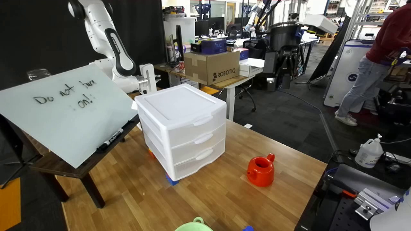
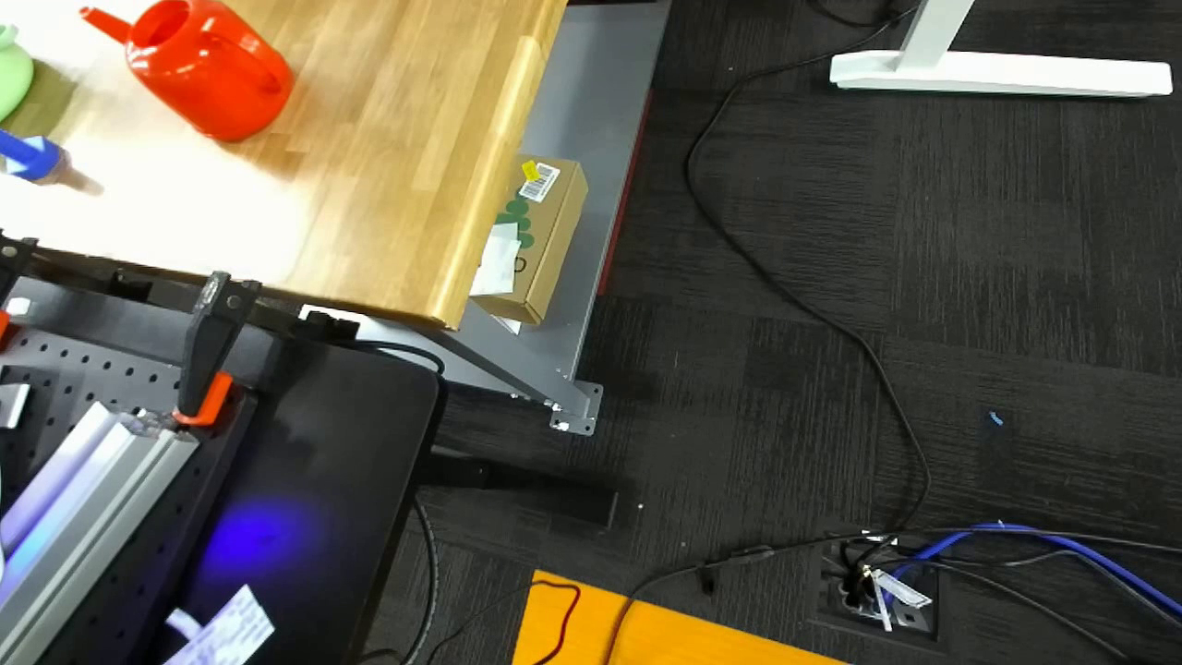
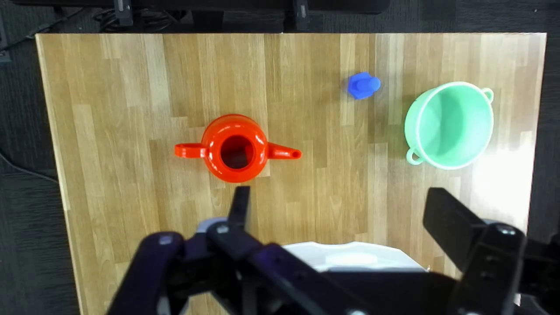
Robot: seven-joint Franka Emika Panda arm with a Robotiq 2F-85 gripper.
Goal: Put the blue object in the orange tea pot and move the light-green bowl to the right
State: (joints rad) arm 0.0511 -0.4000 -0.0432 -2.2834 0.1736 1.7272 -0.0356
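The blue object (image 3: 364, 85) stands on the wooden table between the teapot and the bowl in the wrist view, nearer the table's far edge. It also shows in both exterior views (image 1: 248, 228) (image 2: 37, 159), partly cut off. The orange tea pot (image 3: 217, 164) stands upright, its spout pointing toward the bowl's side; it shows in both exterior views (image 1: 261, 178) (image 2: 217, 83). The light-green bowl (image 3: 457, 127) sits upright at the right in the wrist view, cut off in both exterior views (image 1: 194, 227) (image 2: 11, 78). My gripper (image 3: 339, 197) is wide open and empty, high above the table (image 1: 278, 81).
A white drawer unit (image 1: 192, 128) stands on the table; its front (image 3: 354, 253) shows below my fingers. A whiteboard sign (image 1: 70, 112) rests on a dark stand beside it. A black bench with clamps (image 2: 212, 342) borders one table edge. Another white arm (image 1: 118, 54) stands behind the sign.
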